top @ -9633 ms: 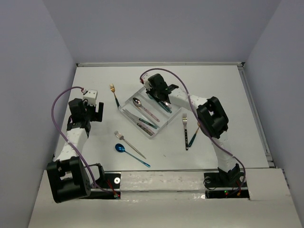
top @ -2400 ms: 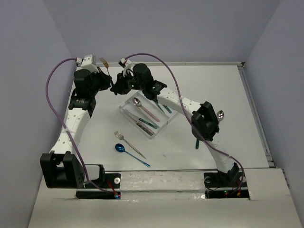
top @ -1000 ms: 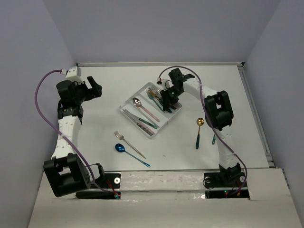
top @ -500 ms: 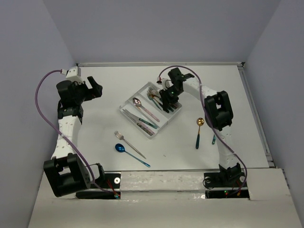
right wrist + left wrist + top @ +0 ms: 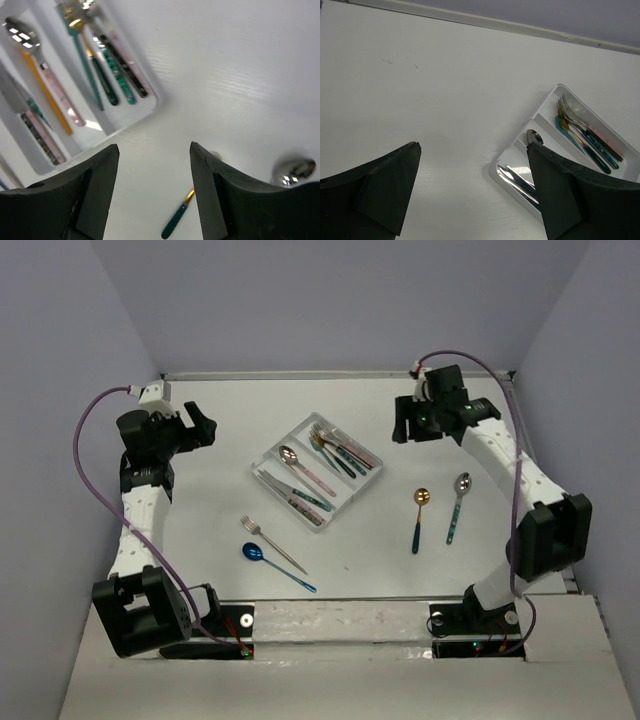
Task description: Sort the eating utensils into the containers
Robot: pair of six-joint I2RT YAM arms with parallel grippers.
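The white three-compartment tray (image 5: 272, 454) lies at the table's middle. It holds several forks (image 5: 335, 448) in its far compartment, a pink-handled spoon (image 5: 305, 468) in the middle one and knives (image 5: 296, 496) in the near one. A gold-headed spoon with a teal handle (image 5: 418, 521) and a silver spoon (image 5: 458, 506) lie right of the tray. A silver fork (image 5: 272, 544) and a blue spoon (image 5: 276, 565) lie in front of it. My left gripper (image 5: 204, 426) is open and empty, held left of the tray. My right gripper (image 5: 400, 428) is open and empty, held right of the tray.
In the left wrist view the tray (image 5: 517, 145) lies to the lower right, beyond the open left gripper (image 5: 472, 150). In the right wrist view the tray (image 5: 150, 107) is at upper left, the teal handle (image 5: 175, 227) shows between the fingers, and the silver spoon's bowl (image 5: 292, 170) is at right. A raised rim (image 5: 540, 490) borders the table.
My right gripper has left the tray's far compartment and swung back to the right, open and empty. The forks stay in the tray. The left arm has not moved.
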